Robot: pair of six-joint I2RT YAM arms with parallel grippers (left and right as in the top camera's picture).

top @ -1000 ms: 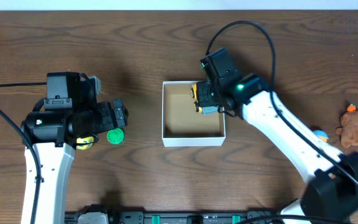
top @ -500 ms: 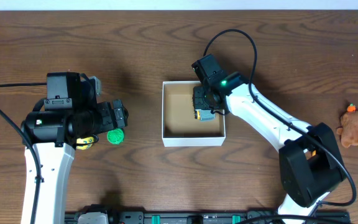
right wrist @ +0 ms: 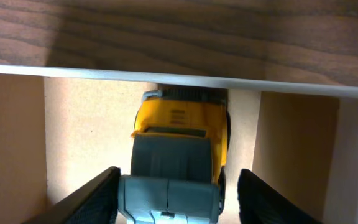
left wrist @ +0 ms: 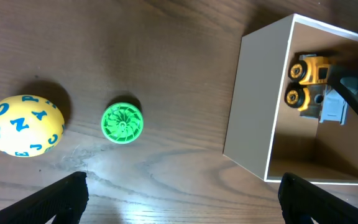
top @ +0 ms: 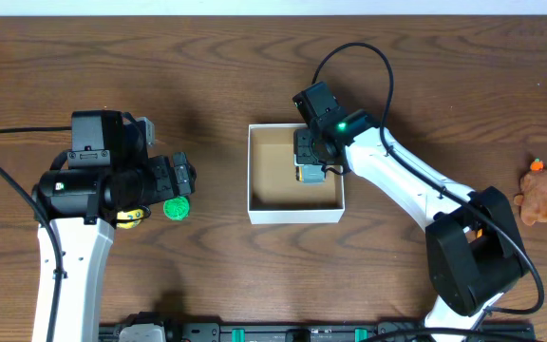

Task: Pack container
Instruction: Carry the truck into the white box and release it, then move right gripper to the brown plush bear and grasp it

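White-walled container [top: 295,215] | holds yellow truck [right wrist: 180,127], straddled by released right gripper [right wrist: 179,177] | left gripper [left wrist: 183,180] spread, well aside

Table [top: 216,57]: dark wood, visible grain, matt.
Container [left wrist: 253,99]: thin white card walls, brown matt cardboard inside.
Truck [right wrist: 179,134]: smooth yellow, grey plastic.
Wheel [left wrist: 122,122]: ribbed green plastic.
Ball [left wrist: 25,125]: smooth.
Plush [top: 544,199]: fuzzy cloth.
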